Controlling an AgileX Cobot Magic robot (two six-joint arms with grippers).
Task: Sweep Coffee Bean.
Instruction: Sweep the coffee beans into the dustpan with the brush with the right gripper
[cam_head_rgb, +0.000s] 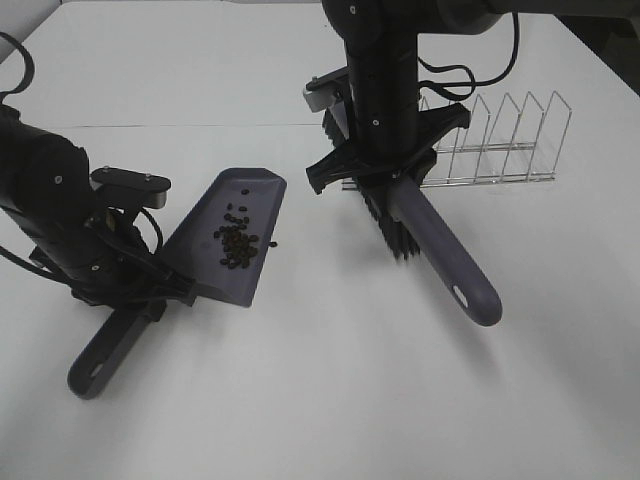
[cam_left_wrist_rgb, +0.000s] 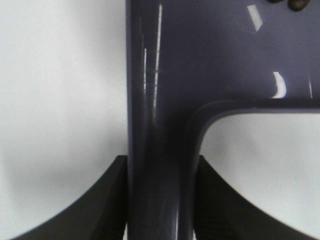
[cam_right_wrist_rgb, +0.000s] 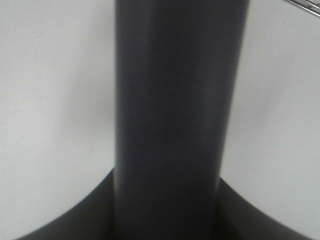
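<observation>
At centre left, the left claw pinched the dustpan, beans heaped inside; the right claw pinched the brush.

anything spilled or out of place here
Nothing clearly spilled: the beans sit piled in the dustpan. One stray bean lies right at the pan's edge; whether it is in or out is too small to tell.

No readable text, label or number appears anywhere.
</observation>
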